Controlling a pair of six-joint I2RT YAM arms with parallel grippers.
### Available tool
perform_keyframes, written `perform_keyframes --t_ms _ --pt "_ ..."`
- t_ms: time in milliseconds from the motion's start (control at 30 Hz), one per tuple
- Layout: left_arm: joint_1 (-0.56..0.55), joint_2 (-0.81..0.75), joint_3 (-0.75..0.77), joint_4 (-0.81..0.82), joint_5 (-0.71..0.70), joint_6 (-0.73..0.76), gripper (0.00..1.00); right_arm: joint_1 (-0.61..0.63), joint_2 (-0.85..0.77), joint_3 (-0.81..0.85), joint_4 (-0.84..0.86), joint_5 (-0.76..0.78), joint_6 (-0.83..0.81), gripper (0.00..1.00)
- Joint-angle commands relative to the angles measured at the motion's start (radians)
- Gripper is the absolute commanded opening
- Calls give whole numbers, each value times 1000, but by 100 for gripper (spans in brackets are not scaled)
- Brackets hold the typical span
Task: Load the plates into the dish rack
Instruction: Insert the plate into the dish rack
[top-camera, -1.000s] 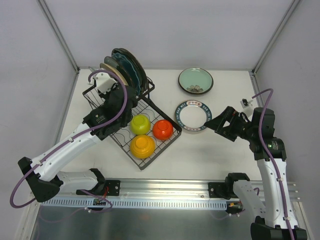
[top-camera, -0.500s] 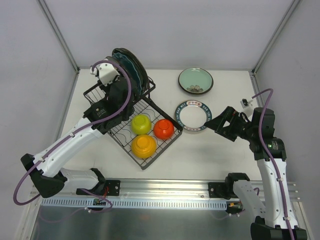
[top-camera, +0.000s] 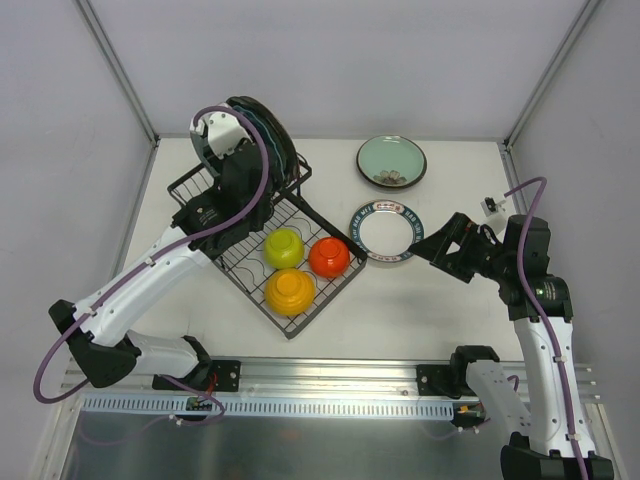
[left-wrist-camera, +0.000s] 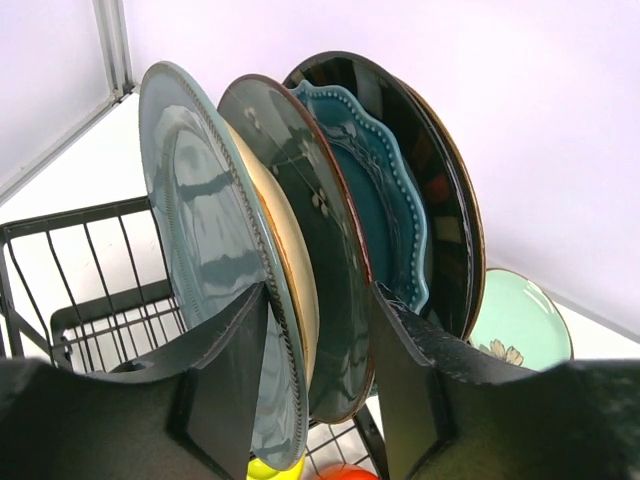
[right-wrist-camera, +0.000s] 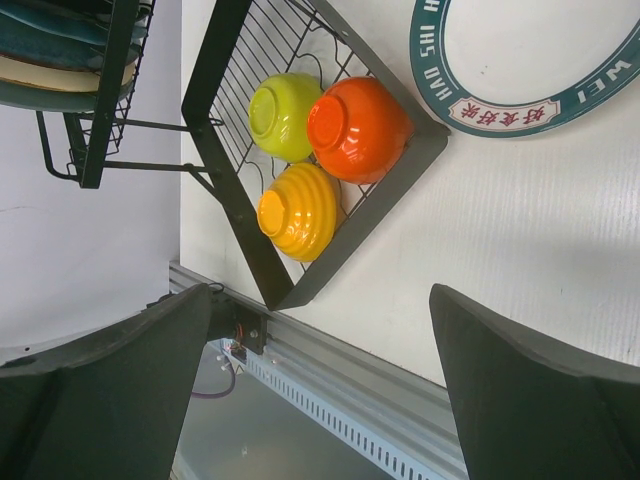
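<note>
The left end effector, jaws spread, straddles upright plates in the dish rack at far left. The right end effector, released, hovers near a teal-rimmed plate on the surface.

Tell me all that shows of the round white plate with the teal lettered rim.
The round white plate with the teal lettered rim looks like glazed ceramic: bare white centre, teal band carrying white characters and red marks. It lies flat, face up, on the white table, beside the black wire dish rack's low corner; contact there is unclear.
</note>
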Motion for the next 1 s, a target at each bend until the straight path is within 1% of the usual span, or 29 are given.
perform_keyframes --t_ms 0,267,300,333,767,967 --pt "-8 -8 46 80 66 11 47 -7 -6 13 22 -3 -20 94" --pt "-8 -58 5 78 96 10 63 -5 -9 13 20 -6 -17 95" --pt "-8 -66 -3 78 99 11 67 -7 -11 15 22 -6 -15 95" --pt "-8 -76 -13 78 101 13 68 -5 -9 15 20 -6 -17 95" --pt "-8 -141 -90 77 159 45 82 -5 -5 16 20 9 -14 95" --pt "-8 -181 -112 75 253 132 89 -7 4 9 20 43 -26 95"
